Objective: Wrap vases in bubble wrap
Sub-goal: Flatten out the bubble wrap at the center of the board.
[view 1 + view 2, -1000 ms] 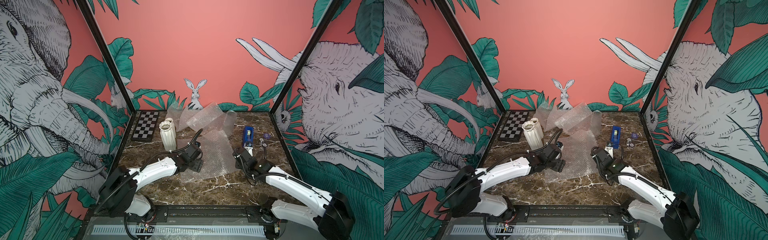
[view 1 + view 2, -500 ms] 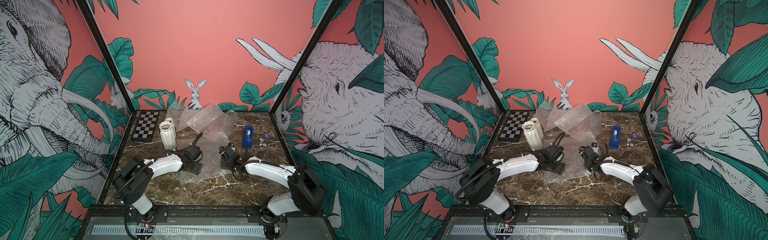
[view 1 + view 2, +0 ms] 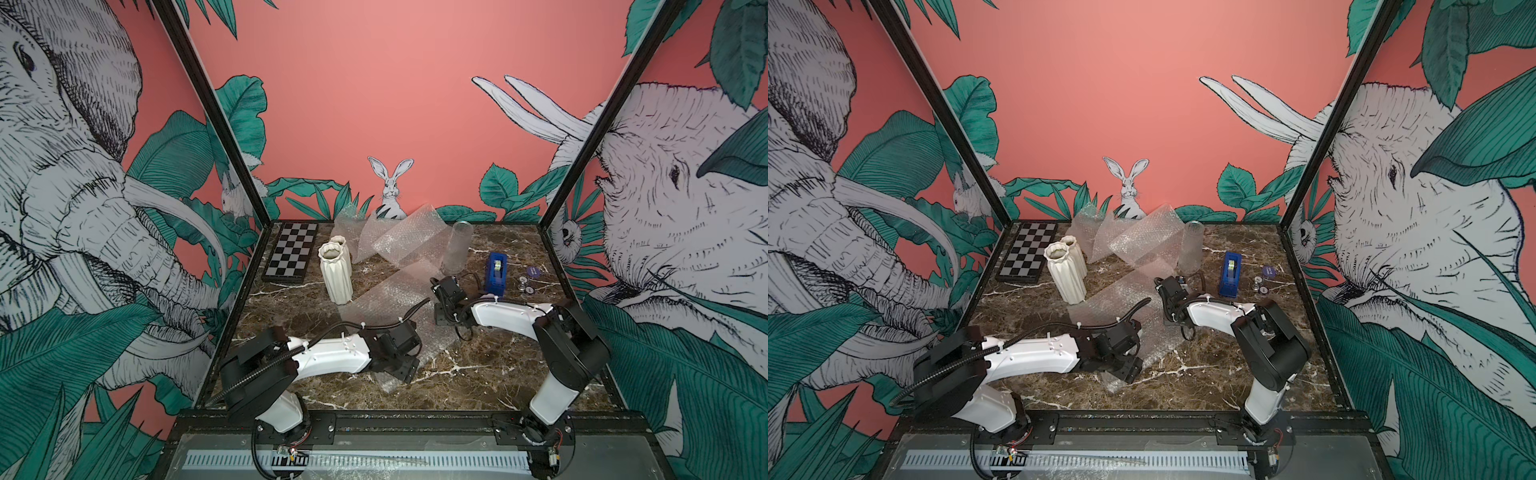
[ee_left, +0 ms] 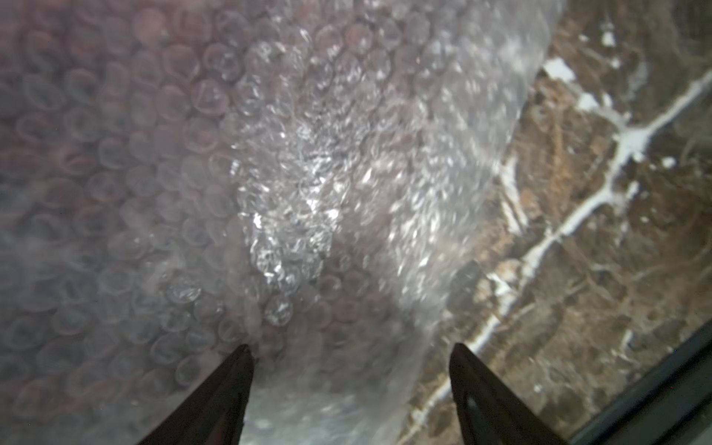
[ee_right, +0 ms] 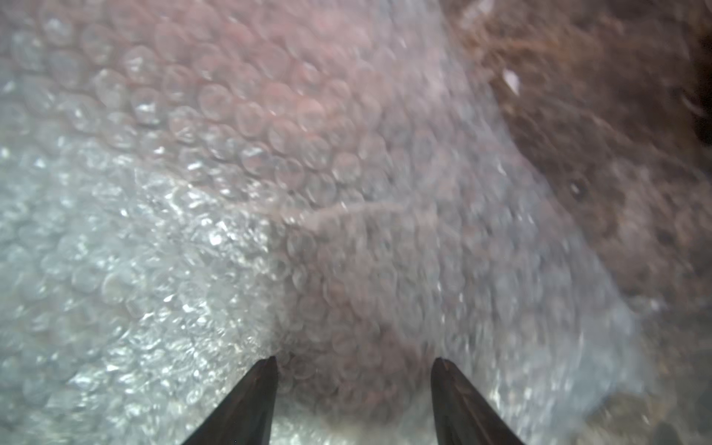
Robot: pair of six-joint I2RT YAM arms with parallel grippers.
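Directly beneath the left gripper [image 3: 400,368] lies the near end of a long bubble wrap sheet [image 3: 386,303], spread flat on the marble bench [image 3: 498,365]. In both top views the sheet runs away from that gripper toward the back, slanting to its left. The left wrist view shows the left gripper [image 4: 350,346] released, its two dark fingers [image 4: 223,397] well apart and pointing at the bubbles, with the sheet's edge and bare bench off to one side.

The right gripper [image 3: 444,291] hangs farther back, over the same sheet's right edge. Its wrist view shows the right gripper [image 5: 354,359] released too, jaws spread, with bubbles filling most of what lies beyond the tips. Whether either gripper's tips touch the plastic I cannot tell.

Ahead and to the left of the left gripper stands a white fluted vase [image 3: 336,274], upright at the sheet's far end, with a second white vase [image 3: 338,241] just behind it. Just beyond the right gripper stands the glass vase [image 3: 457,249], also upright, with a loose heap of bubble wrap [image 3: 399,239] beside it. To the right gripper's right stands a blue tape dispenser [image 3: 496,274].
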